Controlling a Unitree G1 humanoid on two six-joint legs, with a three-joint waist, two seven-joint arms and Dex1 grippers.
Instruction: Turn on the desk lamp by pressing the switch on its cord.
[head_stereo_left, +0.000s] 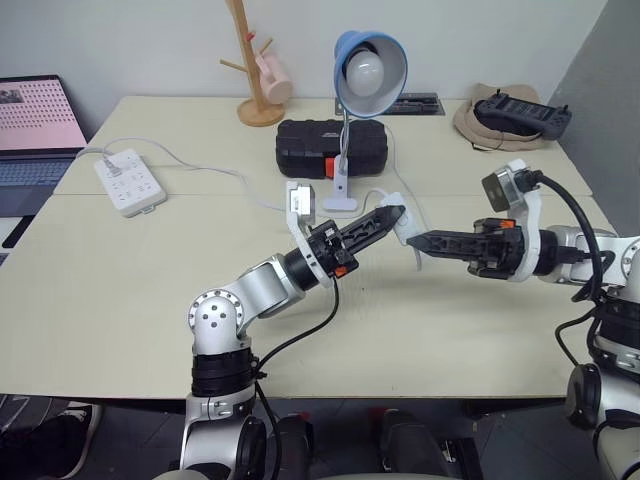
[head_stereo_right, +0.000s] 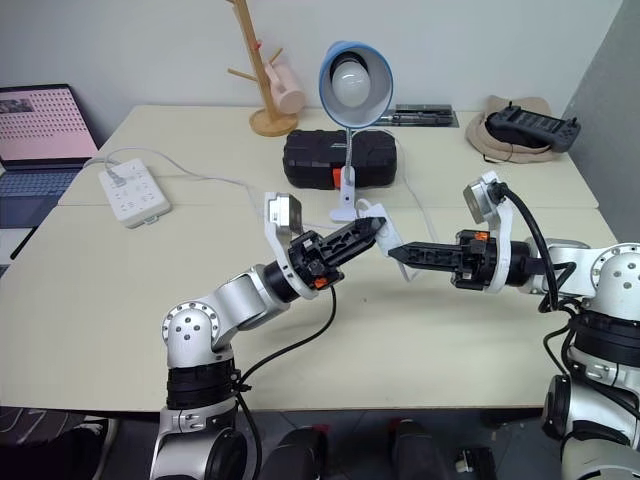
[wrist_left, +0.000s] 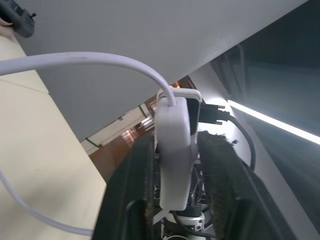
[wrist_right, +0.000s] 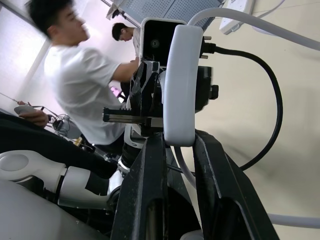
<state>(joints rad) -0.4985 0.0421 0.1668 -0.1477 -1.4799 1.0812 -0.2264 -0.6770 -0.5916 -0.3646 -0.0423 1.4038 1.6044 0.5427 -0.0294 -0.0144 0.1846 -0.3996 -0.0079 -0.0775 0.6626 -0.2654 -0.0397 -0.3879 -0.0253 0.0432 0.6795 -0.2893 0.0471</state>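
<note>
The desk lamp (head_stereo_left: 369, 62), with a blue dome shade, a white bulb and a thin stem, stands mid-table on its small white base (head_stereo_left: 339, 203). Its thin white cord (head_stereo_left: 384, 194) loops up from the base to the switch (head_stereo_left: 406, 229), which is held above the table in front of the lamp. My left gripper (head_stereo_left: 394, 216) reaches it from the left and is shut on it. In the left wrist view the switch (wrist_left: 173, 150) sits between both fingers. My right gripper (head_stereo_left: 421, 243) comes in from the right, also shut on the switch (wrist_right: 180, 85).
A black case (head_stereo_left: 330, 147) lies behind the lamp. A white power strip (head_stereo_left: 130, 181) sits at the left, near a laptop (head_stereo_left: 35, 130). A wooden mug tree (head_stereo_left: 255, 70) stands at the back, and a hat with a controller (head_stereo_left: 510, 118) at the back right. Two people show in the right wrist view.
</note>
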